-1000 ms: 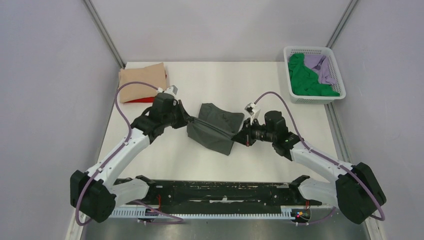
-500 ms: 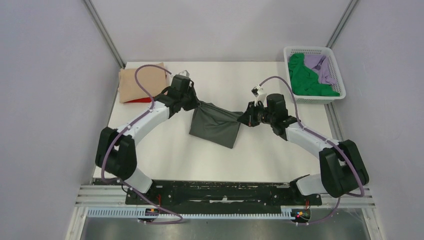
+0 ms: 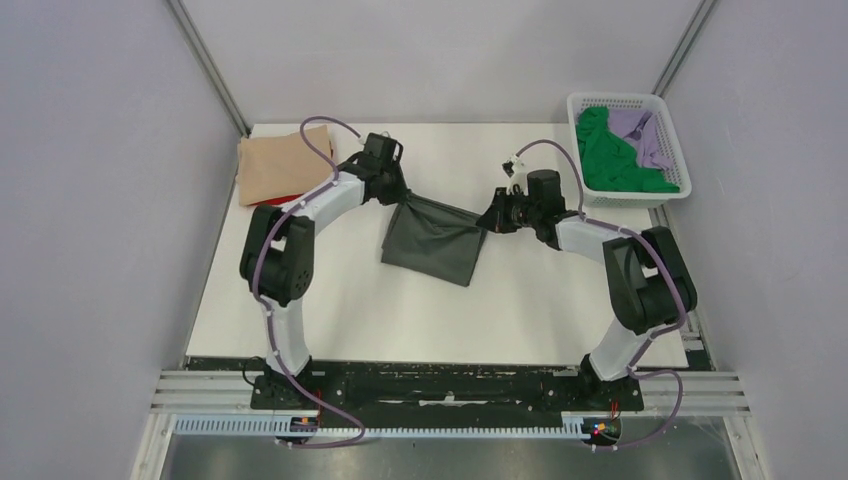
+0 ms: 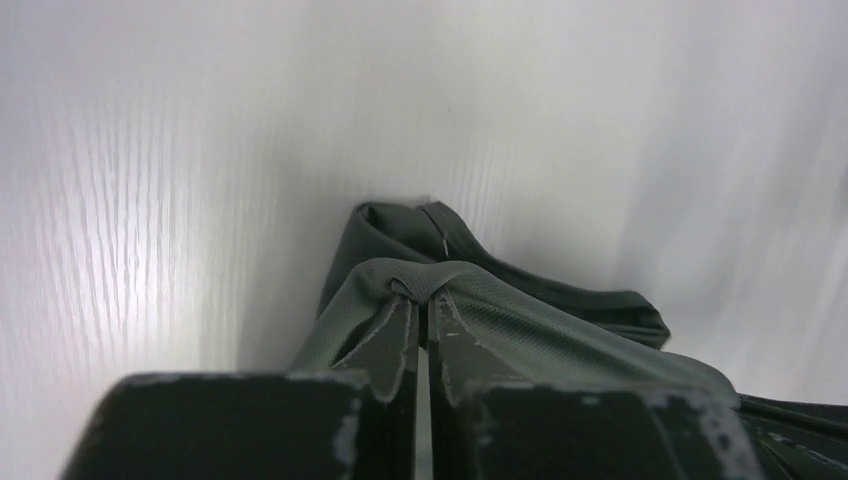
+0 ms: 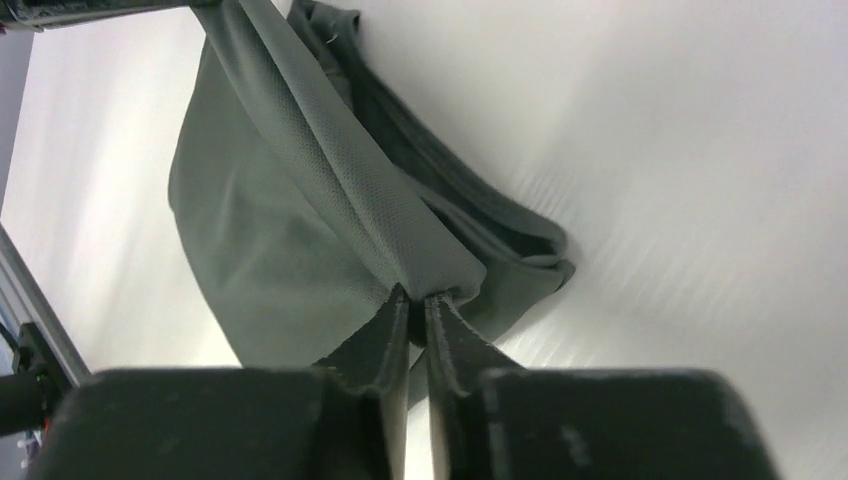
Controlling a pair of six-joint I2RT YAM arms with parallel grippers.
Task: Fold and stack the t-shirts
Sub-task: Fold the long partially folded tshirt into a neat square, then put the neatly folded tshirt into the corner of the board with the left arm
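The dark grey t-shirt (image 3: 432,242) hangs stretched between both grippers above the middle of the table. My left gripper (image 3: 400,200) is shut on its left top corner, and the pinched cloth (image 4: 425,285) shows at the tips in the left wrist view. My right gripper (image 3: 487,222) is shut on its right top corner, seen in the right wrist view (image 5: 430,290). A folded tan t-shirt (image 3: 283,163) lies at the far left on a red t-shirt (image 3: 268,201). The green t-shirt (image 3: 610,155) and lilac t-shirt (image 3: 645,135) lie crumpled in the basket.
The white lattice basket (image 3: 582,185) stands at the far right corner. Grey walls enclose the white table (image 3: 420,310) on three sides. The black rail with the arm bases runs along the near edge.
Both arms have reached away from the bases toward the back of the table, carrying the dark grey t-shirt with them. The shirt now hangs flatter between the grippers.
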